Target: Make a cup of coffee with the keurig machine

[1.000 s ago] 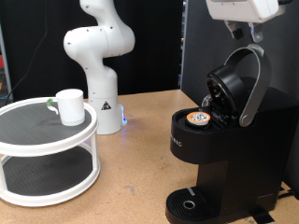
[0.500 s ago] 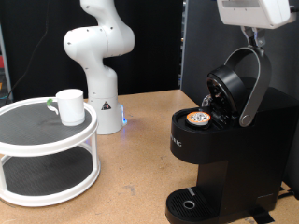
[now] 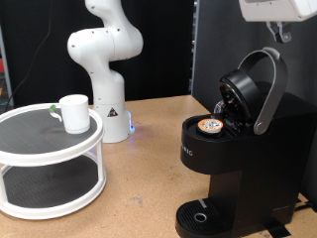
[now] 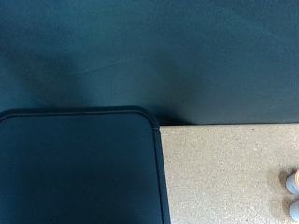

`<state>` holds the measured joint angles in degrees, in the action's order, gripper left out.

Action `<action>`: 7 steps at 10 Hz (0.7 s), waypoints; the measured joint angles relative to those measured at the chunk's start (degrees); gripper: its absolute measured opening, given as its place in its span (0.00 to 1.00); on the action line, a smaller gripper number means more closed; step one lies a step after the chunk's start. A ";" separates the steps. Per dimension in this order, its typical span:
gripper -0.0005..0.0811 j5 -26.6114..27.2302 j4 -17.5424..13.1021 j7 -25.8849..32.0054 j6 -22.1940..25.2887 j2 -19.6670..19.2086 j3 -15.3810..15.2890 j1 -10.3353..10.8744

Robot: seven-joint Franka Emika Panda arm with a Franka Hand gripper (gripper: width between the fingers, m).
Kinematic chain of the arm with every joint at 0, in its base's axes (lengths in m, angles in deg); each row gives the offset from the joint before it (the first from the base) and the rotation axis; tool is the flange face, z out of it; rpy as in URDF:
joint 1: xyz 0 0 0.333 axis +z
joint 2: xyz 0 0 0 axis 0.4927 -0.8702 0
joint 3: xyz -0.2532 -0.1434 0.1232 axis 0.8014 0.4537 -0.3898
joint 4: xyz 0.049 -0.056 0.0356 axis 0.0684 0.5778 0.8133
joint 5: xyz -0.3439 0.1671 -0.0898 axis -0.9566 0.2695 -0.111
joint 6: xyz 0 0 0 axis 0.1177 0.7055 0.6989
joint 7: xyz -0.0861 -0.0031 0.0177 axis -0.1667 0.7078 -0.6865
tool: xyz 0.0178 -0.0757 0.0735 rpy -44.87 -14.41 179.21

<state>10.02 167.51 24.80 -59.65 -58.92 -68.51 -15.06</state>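
Note:
The keurig machine (image 3: 228,169) stands at the exterior view's right with its lid (image 3: 243,91) raised by the silver-grey handle (image 3: 269,89). A small pod with a printed lid (image 3: 209,125) sits in the open holder. The round drip tray (image 3: 201,216) holds nothing. The white cup (image 3: 72,112) stands on the top tier of a white round stand (image 3: 50,139) at the exterior view's left. My gripper (image 3: 284,34) hangs at the top right corner, above the handle and apart from it; only the base of the hand and a finger stub show. The wrist view shows no fingers.
My white robot arm (image 3: 104,59) stands on the wooden table (image 3: 149,169) behind the stand. A black curtain closes the back. The wrist view shows dark cloth (image 4: 149,56), a black rounded panel (image 4: 75,168) and the table top (image 4: 224,173).
My hand has risen and moved to the exterior view's right, away from the machine's handle. The raised lid, pod and cup have not moved.

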 joint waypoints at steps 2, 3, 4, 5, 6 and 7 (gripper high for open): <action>0.01 -0.69 -0.03 -0.09 0.66 -0.36 -0.23 0.00; 0.01 -1.41 0.17 -0.09 0.97 -0.71 -0.24 0.00; 0.01 -2.23 0.60 -0.09 1.00 -1.03 -0.24 -0.02; 0.01 -2.53 0.92 -0.09 0.84 -1.17 -0.26 -0.01; 0.01 -2.54 0.93 -0.07 0.82 -1.17 -0.27 -0.02; 0.01 -2.47 0.94 0.22 0.82 -1.13 -0.17 -0.03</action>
<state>7.55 168.45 25.02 -58.83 -60.05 -68.68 -15.09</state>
